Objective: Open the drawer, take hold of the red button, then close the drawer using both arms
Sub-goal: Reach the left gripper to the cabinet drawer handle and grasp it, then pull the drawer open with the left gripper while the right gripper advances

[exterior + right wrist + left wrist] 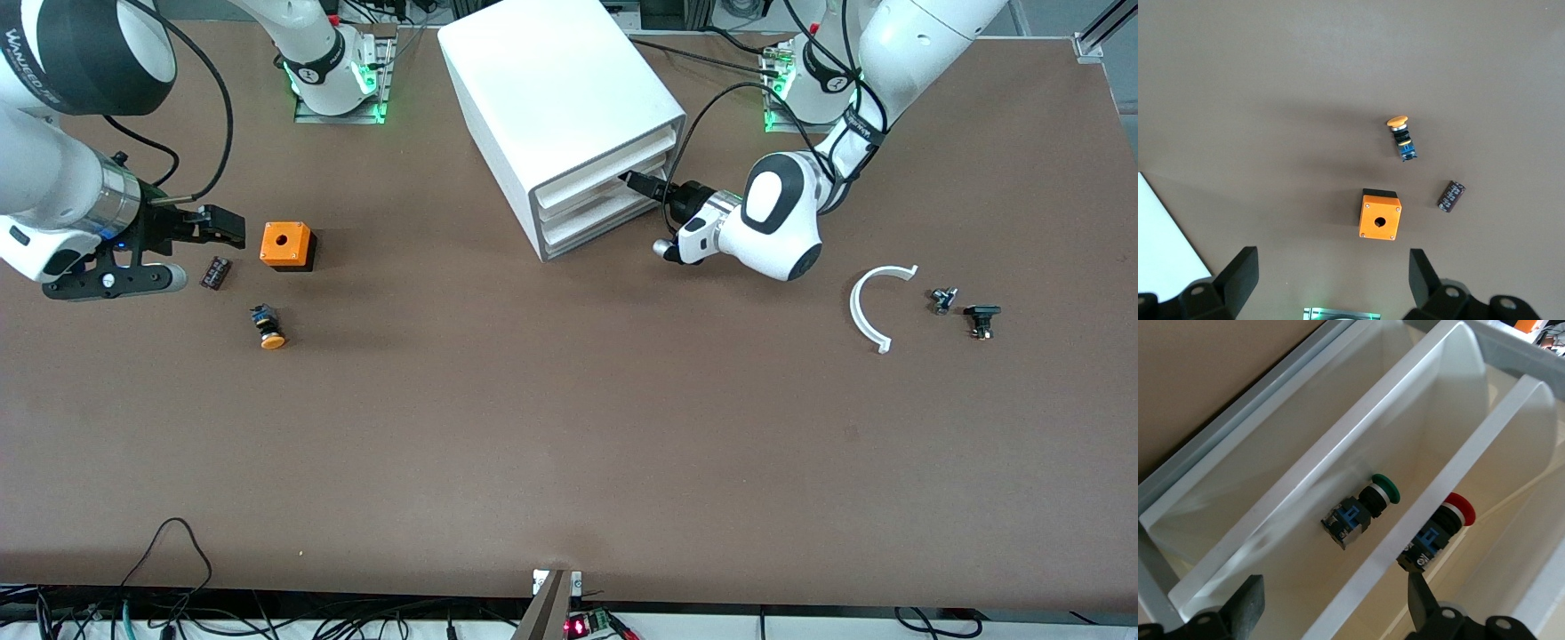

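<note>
The white cabinet [551,80] stands at the robots' edge of the table, its three drawers facing the left arm's end. My left gripper [638,182] is at the top drawer's front [605,178]. In the left wrist view it [1335,607] is open, with a drawer's white front rim [1358,567] between its fingers. That view looks into the drawers: the red-capped button [1451,520] lies in one and a green-capped button [1368,503] in the one beside it. My right gripper [233,228] is open and empty, in the air beside the orange box [286,244]; it also shows in the right wrist view [1331,280].
An orange-yellow-capped button [267,327] and a small dark part [215,272] lie near the orange box, toward the right arm's end. A white curved piece [867,307] and two small black parts [942,300] [981,318] lie toward the left arm's end.
</note>
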`<state>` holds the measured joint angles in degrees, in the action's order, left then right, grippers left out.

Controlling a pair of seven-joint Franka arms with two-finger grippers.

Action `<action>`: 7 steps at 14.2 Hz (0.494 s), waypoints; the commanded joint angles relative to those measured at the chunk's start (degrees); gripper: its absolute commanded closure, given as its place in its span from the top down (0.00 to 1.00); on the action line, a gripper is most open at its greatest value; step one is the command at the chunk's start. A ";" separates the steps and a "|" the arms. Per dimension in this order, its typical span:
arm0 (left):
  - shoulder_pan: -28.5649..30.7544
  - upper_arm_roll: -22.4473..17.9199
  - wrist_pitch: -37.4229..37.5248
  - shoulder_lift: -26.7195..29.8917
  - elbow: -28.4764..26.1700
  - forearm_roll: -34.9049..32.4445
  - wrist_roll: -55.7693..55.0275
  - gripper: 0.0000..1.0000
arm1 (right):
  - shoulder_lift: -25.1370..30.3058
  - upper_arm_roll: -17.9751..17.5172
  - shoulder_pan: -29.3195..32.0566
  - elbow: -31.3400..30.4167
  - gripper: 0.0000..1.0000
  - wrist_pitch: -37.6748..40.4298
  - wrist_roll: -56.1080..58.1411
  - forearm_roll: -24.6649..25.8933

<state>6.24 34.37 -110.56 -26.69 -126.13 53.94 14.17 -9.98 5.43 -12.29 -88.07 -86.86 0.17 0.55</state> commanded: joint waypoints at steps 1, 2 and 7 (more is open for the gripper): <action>0.18 0.26 -0.71 1.82 -1.92 1.87 1.65 0.00 | -0.39 0.28 -0.36 0.26 1.00 0.73 0.71 0.50; 0.18 0.17 -0.71 1.91 -1.92 1.96 1.56 0.00 | -0.39 0.28 -0.36 0.26 1.00 0.73 0.62 0.50; 2.11 -5.44 -2.11 2.08 1.23 1.35 0.06 0.00 | -0.39 0.19 -3.68 0.61 1.00 0.64 -0.34 -0.29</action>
<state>7.17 32.58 -111.04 -25.68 -125.71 54.85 14.75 -10.61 5.41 -13.16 -88.04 -86.85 0.29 0.40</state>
